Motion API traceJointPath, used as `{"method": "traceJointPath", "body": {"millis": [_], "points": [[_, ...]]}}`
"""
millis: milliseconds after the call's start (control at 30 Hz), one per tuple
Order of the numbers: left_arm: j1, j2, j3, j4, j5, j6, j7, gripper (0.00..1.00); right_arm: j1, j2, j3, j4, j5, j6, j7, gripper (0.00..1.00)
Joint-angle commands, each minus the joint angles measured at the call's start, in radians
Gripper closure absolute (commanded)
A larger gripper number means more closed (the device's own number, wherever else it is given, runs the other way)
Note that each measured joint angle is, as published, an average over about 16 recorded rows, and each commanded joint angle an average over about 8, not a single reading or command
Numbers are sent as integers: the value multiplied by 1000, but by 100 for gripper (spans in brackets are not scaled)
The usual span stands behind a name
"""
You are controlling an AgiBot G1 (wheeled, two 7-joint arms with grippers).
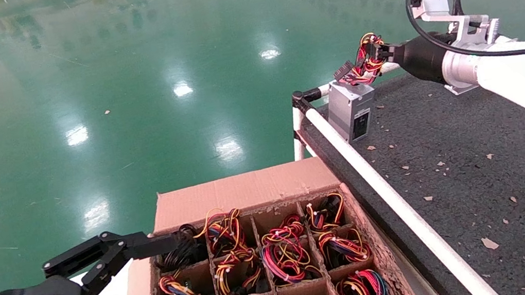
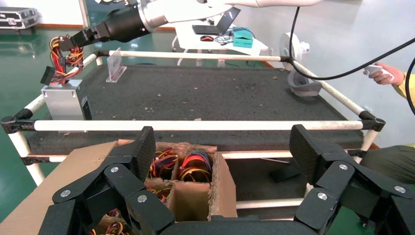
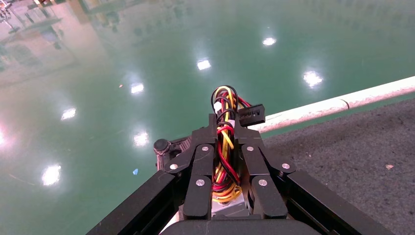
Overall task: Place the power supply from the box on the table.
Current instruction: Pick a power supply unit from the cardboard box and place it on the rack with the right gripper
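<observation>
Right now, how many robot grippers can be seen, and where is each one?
2. The right gripper is over the table's far corner, shut on the power supply's wires. The left gripper is open beside the box.

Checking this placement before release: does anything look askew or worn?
Yes. The power supply sits at the table's far corner, close to the rail, held only by its wire bundle in the right gripper. The box's cardboard grid is frayed. The left gripper hovers open.
</observation>
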Motion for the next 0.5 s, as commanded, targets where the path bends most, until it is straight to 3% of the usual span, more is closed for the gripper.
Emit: {"method": "traceJointPath", "body": {"millis": [33, 500], "points": [[0, 0, 0, 0, 0, 0, 0, 0, -2, -1, 0, 1, 0, 7, 0, 0], [0, 0, 0, 0, 0, 0, 0, 0, -1, -1, 0, 1, 0, 0, -1, 0]]}}
